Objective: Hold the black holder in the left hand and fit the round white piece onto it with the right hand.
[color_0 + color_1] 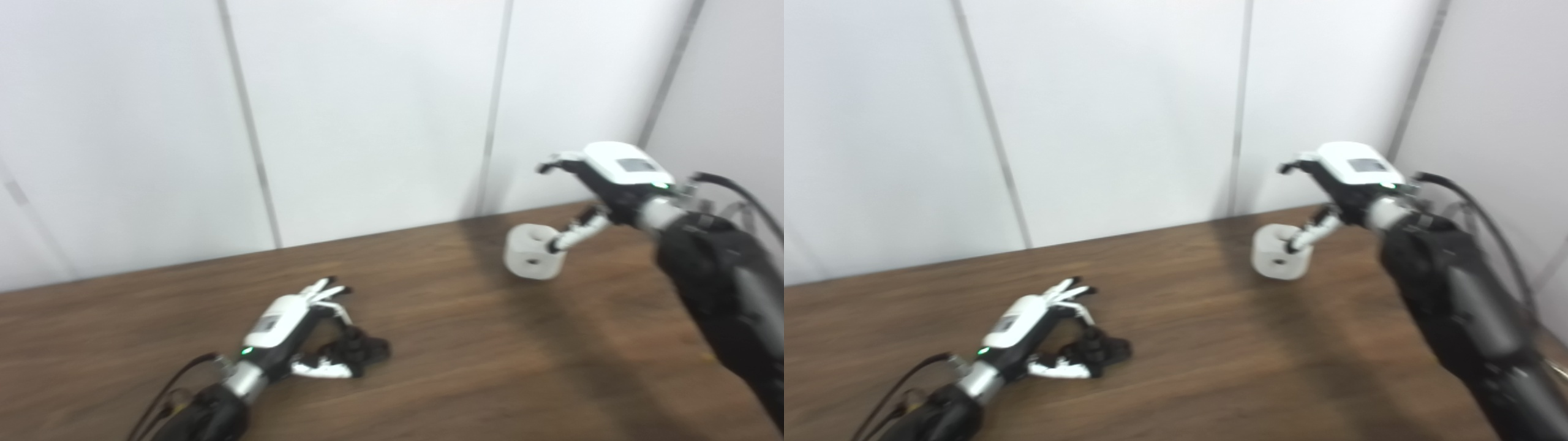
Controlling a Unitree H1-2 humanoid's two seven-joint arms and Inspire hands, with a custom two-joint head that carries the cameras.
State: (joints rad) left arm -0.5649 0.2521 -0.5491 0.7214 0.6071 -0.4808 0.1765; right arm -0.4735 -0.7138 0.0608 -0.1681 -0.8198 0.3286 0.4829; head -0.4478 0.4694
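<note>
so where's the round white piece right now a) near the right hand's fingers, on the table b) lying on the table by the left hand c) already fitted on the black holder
a: the round white piece sits on the table near the fingers of the raised right hand, far from the black holder, which lies low on the table at the left hand.

Both views are smeared by motion blur throughout, and nothing is rendered crisp. The white wall (367,110) is evenly, softly lit. A broad dim shadow is cast across the wooden table (1213,367) at right.
</note>
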